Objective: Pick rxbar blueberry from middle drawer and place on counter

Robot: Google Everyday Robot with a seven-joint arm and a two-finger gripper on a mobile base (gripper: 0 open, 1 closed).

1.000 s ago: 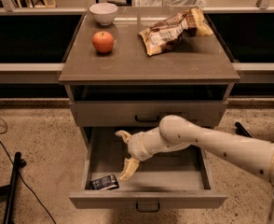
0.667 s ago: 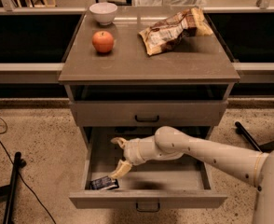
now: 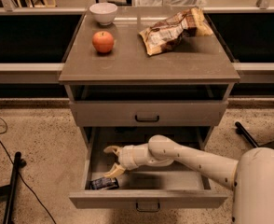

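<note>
The rxbar blueberry (image 3: 104, 183) lies flat in the front left corner of the open middle drawer (image 3: 148, 199), dark blue with white print. My gripper (image 3: 112, 161) reaches into the drawer from the right on a white arm. It hovers just above and behind the bar, with its two tan fingers spread open and empty. The lower finger's tip is close to the bar. The counter (image 3: 141, 64) is the flat grey-brown top of the cabinet above.
On the counter stand a red apple (image 3: 103, 41), a white bowl (image 3: 103, 12) and a tan-and-brown snack bag (image 3: 174, 29). The drawer above (image 3: 147, 113) is closed. A dark stand leg (image 3: 11, 190) and a cable lie on the floor at left.
My gripper has moved left inside the drawer, toward the bar in the front left corner. The bar has not moved.
</note>
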